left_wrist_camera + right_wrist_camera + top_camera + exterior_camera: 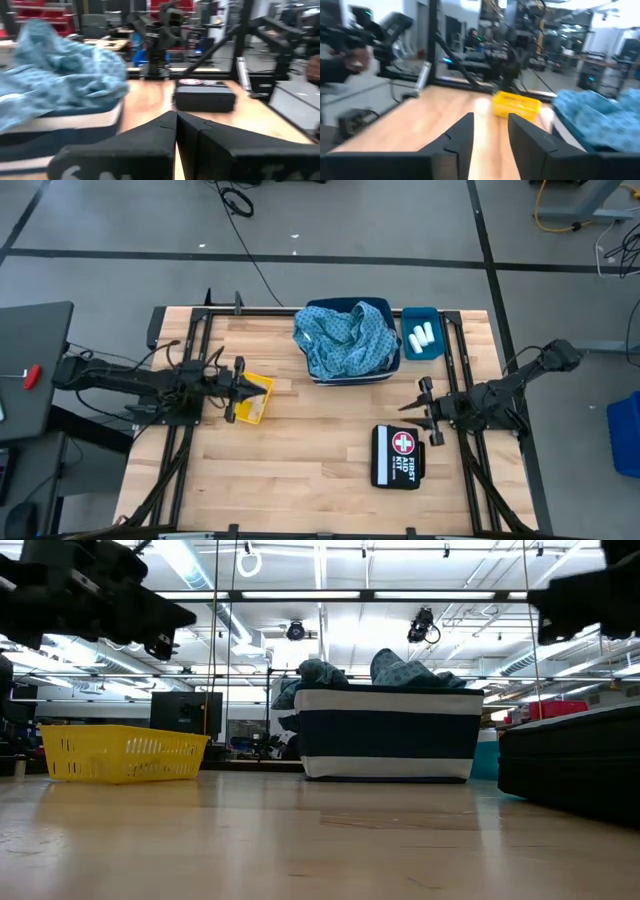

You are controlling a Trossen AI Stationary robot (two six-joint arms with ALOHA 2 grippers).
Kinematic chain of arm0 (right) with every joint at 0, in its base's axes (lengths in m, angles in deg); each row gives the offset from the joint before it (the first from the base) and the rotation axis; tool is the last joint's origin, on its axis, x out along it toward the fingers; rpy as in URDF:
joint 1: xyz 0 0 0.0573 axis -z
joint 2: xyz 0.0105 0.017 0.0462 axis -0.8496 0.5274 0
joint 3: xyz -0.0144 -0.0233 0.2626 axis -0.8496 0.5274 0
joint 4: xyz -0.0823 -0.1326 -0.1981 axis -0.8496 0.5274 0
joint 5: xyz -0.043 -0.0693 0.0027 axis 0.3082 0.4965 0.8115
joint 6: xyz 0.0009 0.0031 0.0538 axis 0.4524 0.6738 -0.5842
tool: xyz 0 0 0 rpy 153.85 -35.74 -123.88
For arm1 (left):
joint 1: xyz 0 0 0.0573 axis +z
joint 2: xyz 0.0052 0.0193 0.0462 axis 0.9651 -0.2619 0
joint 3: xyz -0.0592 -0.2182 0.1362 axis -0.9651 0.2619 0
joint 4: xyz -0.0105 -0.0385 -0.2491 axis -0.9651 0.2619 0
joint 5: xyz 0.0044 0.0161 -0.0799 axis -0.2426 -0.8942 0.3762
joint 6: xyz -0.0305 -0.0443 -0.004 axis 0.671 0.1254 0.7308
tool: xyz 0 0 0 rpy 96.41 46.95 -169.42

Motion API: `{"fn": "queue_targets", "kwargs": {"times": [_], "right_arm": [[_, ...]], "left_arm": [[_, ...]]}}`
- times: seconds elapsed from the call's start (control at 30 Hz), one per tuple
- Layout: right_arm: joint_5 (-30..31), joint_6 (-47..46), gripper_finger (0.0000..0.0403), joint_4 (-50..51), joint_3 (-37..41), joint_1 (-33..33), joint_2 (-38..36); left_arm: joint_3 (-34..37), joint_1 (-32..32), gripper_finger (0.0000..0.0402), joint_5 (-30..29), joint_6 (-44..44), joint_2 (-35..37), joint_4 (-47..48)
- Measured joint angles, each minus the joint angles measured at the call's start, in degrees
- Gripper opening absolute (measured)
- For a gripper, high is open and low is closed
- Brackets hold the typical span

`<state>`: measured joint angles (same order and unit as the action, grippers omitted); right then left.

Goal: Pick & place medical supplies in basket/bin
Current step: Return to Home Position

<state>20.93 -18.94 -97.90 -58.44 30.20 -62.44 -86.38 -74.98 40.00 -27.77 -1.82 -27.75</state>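
Two light-blue patterned cloths [345, 335] lie heaped in a dark blue bin [352, 378] at the far middle of the table; they also show in the low view [400, 670]. White rolls [423, 335] lie in a small teal bin [437, 314] to its right. My left gripper [243, 388] hovers over a yellow basket [258, 402], and its fingers are shut [176, 125] with nothing seen between them. My right gripper [414, 409] hovers at the table's right, pointing left, open and empty [491, 135]. Clear packets show in the yellow basket.
A black first aid kit [397, 456] lies near the front right, below my right gripper. The yellow basket [120, 753] and the blue bin [390, 745] stand on the table. Bare wood [300, 460] lies at the front middle. A person's hand [350, 60] shows beyond the table.
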Motion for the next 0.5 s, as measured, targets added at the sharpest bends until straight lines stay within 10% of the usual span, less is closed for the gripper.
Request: {"fn": "queue_targets", "kwargs": {"times": [0.5], "right_arm": [[-13.88, -4.92, 0.0102, 6.44, 0.00, 19.23, 0.00]], "left_arm": [[-0.02, 16.03, 0.0003, 1.99, 0.35, -1.84, 1.31]]}}
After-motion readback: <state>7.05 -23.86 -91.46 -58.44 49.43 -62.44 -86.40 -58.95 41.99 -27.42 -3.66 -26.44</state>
